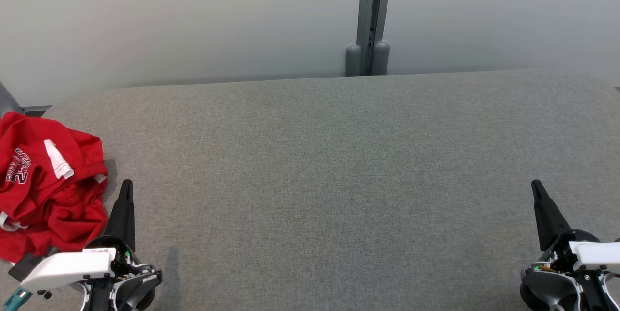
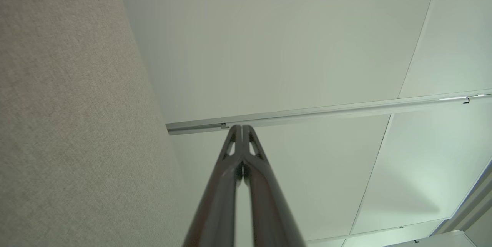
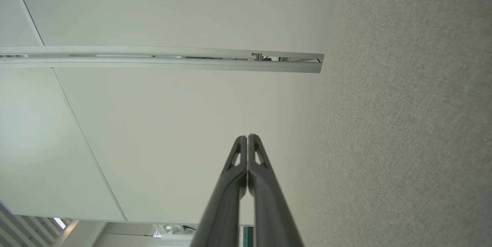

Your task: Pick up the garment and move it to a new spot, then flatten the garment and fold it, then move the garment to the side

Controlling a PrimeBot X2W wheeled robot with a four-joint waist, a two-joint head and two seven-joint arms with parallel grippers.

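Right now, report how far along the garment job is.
Done: nothing visible; the red garment lies crumpled at the grey table's left edge. In hand: nothing; the left gripper and right gripper are shut and empty. Left: pick up, move, flatten, fold, set aside.

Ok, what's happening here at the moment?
Nothing is being handled yet. The red garment lies crumpled at the left edge of the grey table, just beside the left gripper, which is shut and empty. The right gripper, also shut and empty, sits at the far right, well away from it.
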